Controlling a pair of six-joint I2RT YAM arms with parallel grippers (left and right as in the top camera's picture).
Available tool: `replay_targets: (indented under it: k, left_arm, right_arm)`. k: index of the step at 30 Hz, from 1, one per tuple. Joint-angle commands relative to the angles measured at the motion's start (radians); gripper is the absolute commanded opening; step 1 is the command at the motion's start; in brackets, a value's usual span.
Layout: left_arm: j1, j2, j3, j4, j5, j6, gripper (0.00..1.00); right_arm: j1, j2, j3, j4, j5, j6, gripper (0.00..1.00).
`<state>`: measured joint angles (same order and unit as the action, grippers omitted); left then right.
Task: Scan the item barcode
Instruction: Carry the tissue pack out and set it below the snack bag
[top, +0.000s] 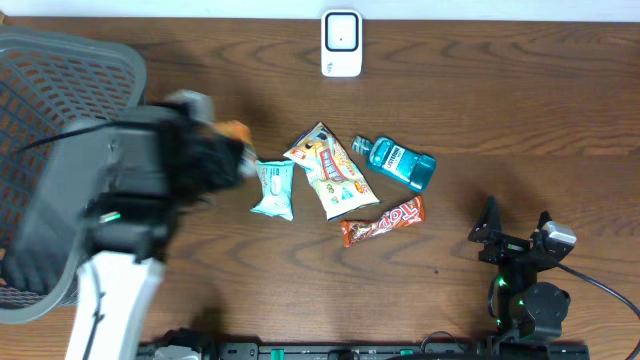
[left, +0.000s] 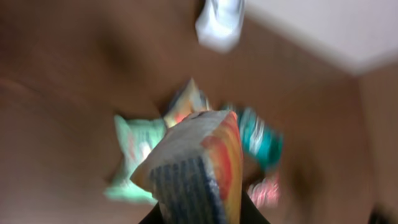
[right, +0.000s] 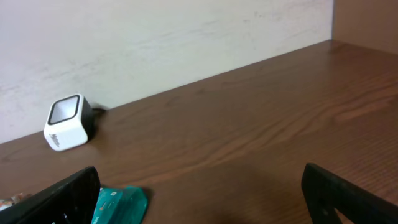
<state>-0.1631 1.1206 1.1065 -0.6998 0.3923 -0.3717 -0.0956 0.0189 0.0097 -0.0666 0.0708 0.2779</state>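
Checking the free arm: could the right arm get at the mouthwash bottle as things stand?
Probably yes. The right gripper is open and empty, and the mouthwash bottle lies on the pile's side nearest it, with bare table between. The chocolate bar sits beside that path, not across it.

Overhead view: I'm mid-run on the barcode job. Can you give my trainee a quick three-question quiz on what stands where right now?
1. True or false: the right gripper is open and holds nothing.
2. Fill in the blank: the white scanner stands at the ___ edge of the table, on the side away from both arms.
3. Pick one: what is the left gripper shut on? A) the scanner B) an orange-edged packet C) nothing

Key: 1 true. 2 far. 3 B.
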Motion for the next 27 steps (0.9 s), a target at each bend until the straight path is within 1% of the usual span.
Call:
replay_targets:
  k: [1, 3, 4, 7, 13, 16, 18, 19, 20, 21, 22, 23, 25, 27]
  left_arm:
    - [-0.187, 0.071, -0.093, 0.003, -0.149, 0.038, 0.08]
    - [-0.291, 0.128, -0.143, 0.032, -0.229, 0.033, 0.07]
    - [-0.344, 0.169, -0.17, 0.056, -0.281, 0.009, 0.07]
    - [-0.431, 0.279, -0.212, 0.128, -0.365, -0.081, 0.07]
    - [-0.498, 0.522, -0.218, 0.296, -0.37, -0.187, 0.07]
    - [-0.512, 0.607, -0.218, 0.343, -0.367, -0.243, 0.07]
    - [-0.515, 0.637, -0.218, 0.356, -0.354, -0.255, 0.08]
    - [-0.514, 0.638, -0.218, 0.359, -0.352, -0.255, 0.14]
    - [-0.514, 0.635, -0.217, 0.359, -0.352, -0.254, 0.38]
    - [-0.512, 0.627, -0.211, 0.359, -0.353, -0.248, 0.69]
    - [-0.509, 0.614, -0.2, 0.359, -0.353, -0.236, 0.91]
    - [-0.504, 0.599, -0.185, 0.359, -0.352, -0.211, 1.0]
    - [-0.495, 0.557, -0.15, 0.359, -0.353, -0.148, 0.98]
    - [-0.482, 0.497, -0.102, 0.359, -0.367, -0.058, 0.98]
  right_arm:
    - [0.005, -0.001, -0.004, -0.001, 0.001, -0.009, 0.99]
    - [0.005, -0.001, -0.004, -0.001, 0.001, -0.009, 0.99]
    - [0.005, -0.001, -0.004, -0.001, 0.001, -0.01, 0.99]
    - [0.005, -0.001, -0.004, -0.001, 0.001, -0.01, 0.99]
    - [0.005, -0.001, -0.004, -0.001, 0.001, -0.009, 0.99]
    - [0.005, -0.001, -0.004, -0.001, 0.001, -0.01, 0.99]
    - [0.005, -0.001, -0.004, -0.001, 0.001, -0.01, 0.99]
    - [0.005, -0.001, -0.004, -0.001, 0.001, -0.01, 0.99]
    - [0.005, -0.001, -0.004, -0.001, 0.001, -0.01, 0.99]
    - [0.005, -0.001, -0.004, -0.001, 0.001, -0.01, 0.99]
    - [0.005, -0.001, -0.004, -0.001, 0.001, -0.01, 0.99]
    - [0.005, -0.001, -0.004, -0.001, 0.001, -0.009, 0.99]
    - [0.005, -0.001, -0.004, -0.001, 0.001, -0.009, 0.99]
    - [0.005, -0.001, -0.004, -0.001, 0.001, -0.01, 0.99]
